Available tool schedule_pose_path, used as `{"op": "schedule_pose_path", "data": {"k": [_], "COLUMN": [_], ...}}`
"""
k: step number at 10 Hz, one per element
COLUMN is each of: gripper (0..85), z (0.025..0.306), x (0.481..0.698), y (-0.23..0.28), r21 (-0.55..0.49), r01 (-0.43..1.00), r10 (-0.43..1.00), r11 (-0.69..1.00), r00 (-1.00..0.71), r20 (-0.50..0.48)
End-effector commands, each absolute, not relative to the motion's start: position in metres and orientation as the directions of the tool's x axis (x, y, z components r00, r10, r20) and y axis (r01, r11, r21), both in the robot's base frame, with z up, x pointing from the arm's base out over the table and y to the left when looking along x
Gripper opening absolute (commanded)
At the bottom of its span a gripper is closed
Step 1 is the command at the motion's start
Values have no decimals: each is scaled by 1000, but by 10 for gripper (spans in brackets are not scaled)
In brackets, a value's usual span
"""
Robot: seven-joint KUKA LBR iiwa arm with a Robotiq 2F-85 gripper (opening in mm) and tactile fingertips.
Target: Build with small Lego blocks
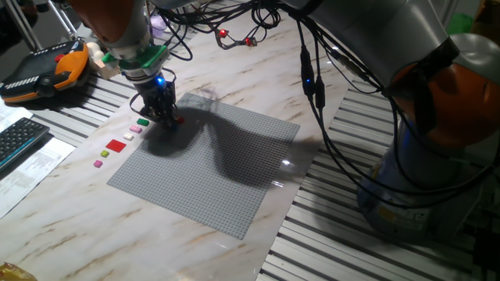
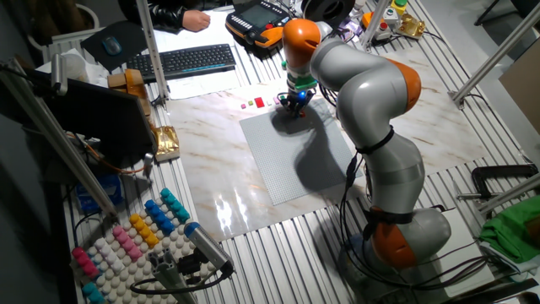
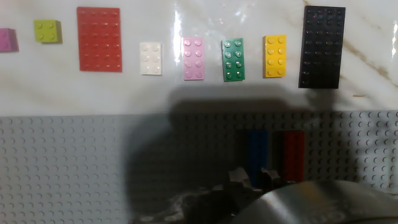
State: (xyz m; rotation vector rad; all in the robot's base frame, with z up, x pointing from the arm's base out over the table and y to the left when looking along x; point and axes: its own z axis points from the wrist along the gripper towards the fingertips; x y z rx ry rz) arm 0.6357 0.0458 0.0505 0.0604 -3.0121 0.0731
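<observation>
Small Lego blocks lie in a row on the marble beside the grey baseplate (image 3: 74, 162): a pink one (image 3: 5, 40), lime (image 3: 48, 31), a large red plate (image 3: 99, 38), white (image 3: 150, 58), pink (image 3: 193, 58), green (image 3: 233, 60), yellow (image 3: 275, 56) and a long black one (image 3: 322, 46). A blue brick (image 3: 255, 149) and a red brick (image 3: 293, 154) lie side by side on the baseplate. My gripper (image 3: 255, 179) is low over the baseplate's corner (image 1: 162, 115), its dark fingertips close on either side of the blue brick's near end.
A keyboard (image 1: 16, 140) and an orange teach pendant (image 1: 47, 70) lie left of the marble. Cables hang from the arm above the baseplate (image 1: 211, 172). In the other fixed view a board of coloured pegs (image 2: 126, 236) stands at the lower left.
</observation>
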Motion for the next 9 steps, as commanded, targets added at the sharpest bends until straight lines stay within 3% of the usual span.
{"op": "schedule_pose_path", "data": {"k": [1,2,3,9], "gripper": [100,27,7,7], "z": [49,47,44,43], "x": [636,637,638,650], "y": [45,42,40,39], "r21": [-47,-43,-37,-33], "r01": [-48,-57,-63,-75], "r10": [-42,-51,-58,-71], "r11": [998,997,997,997], "r00": [-992,-991,-991,-991], "r20": [123,120,117,114]}}
